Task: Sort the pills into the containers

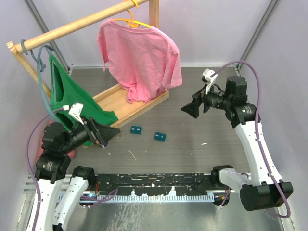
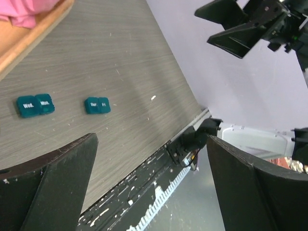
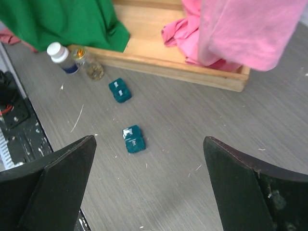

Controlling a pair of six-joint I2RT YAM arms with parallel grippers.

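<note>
Two small teal containers lie on the grey table: one (image 1: pixel 136 129) nearer the wooden tray, the other (image 1: pixel 160 136) to its right. Both show in the left wrist view (image 2: pixel 35 105) (image 2: pixel 97 105) with white day lettering on top, and in the right wrist view (image 3: pixel 120 90) (image 3: pixel 133 139). A white-capped bottle (image 3: pixel 60 57) and a small clear jar (image 3: pixel 87 65) stand beside the tray's edge. No loose pills show. My left gripper (image 1: pixel 108 134) is open and empty, left of the containers. My right gripper (image 1: pixel 190 109) is open and empty, raised to their right.
A wooden rack with a tray base (image 1: pixel 126 103) stands at the back left, holding a pink shirt (image 1: pixel 139 57) and a green garment (image 1: pixel 72 96). A black strip (image 1: pixel 159 185) runs along the table's near edge. Walls close in both sides.
</note>
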